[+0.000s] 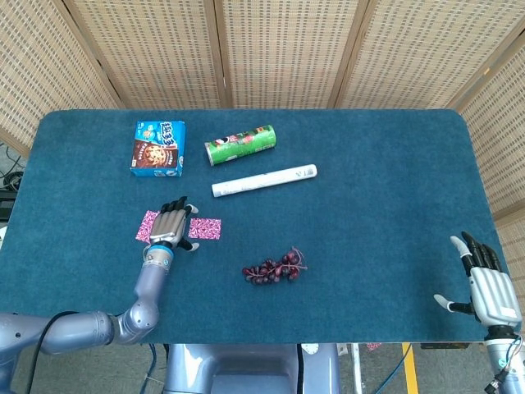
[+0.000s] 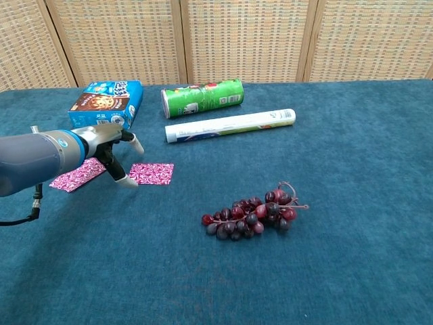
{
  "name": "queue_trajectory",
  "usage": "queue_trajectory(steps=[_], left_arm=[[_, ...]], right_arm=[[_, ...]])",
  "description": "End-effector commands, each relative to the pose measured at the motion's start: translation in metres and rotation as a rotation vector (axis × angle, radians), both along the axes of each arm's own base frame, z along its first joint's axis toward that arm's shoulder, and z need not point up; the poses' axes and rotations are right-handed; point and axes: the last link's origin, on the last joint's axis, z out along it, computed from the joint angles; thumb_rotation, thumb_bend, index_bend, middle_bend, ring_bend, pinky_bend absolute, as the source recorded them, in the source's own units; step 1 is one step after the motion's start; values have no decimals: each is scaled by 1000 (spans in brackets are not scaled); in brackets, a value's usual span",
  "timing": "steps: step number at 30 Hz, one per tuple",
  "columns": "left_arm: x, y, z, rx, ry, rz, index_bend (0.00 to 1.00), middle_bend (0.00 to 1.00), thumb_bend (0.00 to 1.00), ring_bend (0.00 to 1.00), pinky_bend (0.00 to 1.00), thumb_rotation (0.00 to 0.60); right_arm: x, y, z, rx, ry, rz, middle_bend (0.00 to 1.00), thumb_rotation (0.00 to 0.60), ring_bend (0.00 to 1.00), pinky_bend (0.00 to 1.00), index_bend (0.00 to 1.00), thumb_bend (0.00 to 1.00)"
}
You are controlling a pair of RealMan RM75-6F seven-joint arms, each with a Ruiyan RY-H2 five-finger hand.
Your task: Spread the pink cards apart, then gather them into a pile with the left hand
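Head view shows the left hand (image 1: 171,226) over the blue table (image 1: 369,164) with its fingers spread and pointing away from the robot, holding nothing. It sits between two pink cards: the left card (image 1: 148,226) pokes out on the hand's outer side, partly hidden under it, and the right card (image 1: 206,228) lies just beside the thumb side, flat on the cloth. In the chest view the left hand (image 2: 111,145) hangs with fingers angled downward, one fingertip close to the near-left corner of the right card (image 2: 151,173); whether it touches the card cannot be told. The left card (image 2: 76,173) lies behind the forearm there, and it looks like two cards overlapped, though that is not certain. The two pink patches lie apart, with the hand over the gap. Beyond the cards lie a cookie box (image 1: 158,148), a green can (image 1: 240,144) on its side and a white tube (image 1: 264,180), all well away from the hand. A bunch of grapes (image 1: 273,268) rests nearer the robot, to the right of the cards. The right hand (image 1: 486,287) shows at the table's near right corner, fingers spread and pointing forward, palm empty, far from the cards.
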Motion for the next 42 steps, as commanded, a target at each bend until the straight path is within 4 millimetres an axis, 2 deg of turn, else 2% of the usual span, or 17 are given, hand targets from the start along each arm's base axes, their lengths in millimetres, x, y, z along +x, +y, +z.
queue_trajectory(steps=[1, 16, 22, 30, 38, 42], left_arm=[[3, 2, -6, -5, 0, 0, 226, 0, 237, 0, 0, 600], [7, 5, -18, -7, 17, 4, 282, 0, 251, 0, 0, 600], [8, 5, -21, 1, 23, 7, 334, 0, 256, 0, 0, 600], [7, 4, -23, 21, 34, 5, 496, 0, 261, 0, 0, 600], [6, 4, -22, 35, 41, 0, 605, 0, 265, 0, 0, 600], [6, 3, -22, 36, 45, 2, 622, 0, 266, 0, 0, 600]], right_arm=[[0, 0, 0, 0, -3, -2, 0, 600, 0, 0, 68, 131], [-1, -1, 0, 4, -11, -5, 0, 600, 0, 0, 68, 131], [-1, -1, 0, 5, -12, -5, 0, 600, 0, 0, 68, 131], [-1, -1, 0, 6, -14, -4, 0, 600, 0, 0, 68, 131], [-1, -1, 0, 6, -14, -4, 0, 600, 0, 0, 68, 131], [-1, -1, 0, 6, -13, -3, 0, 600, 0, 0, 68, 131]])
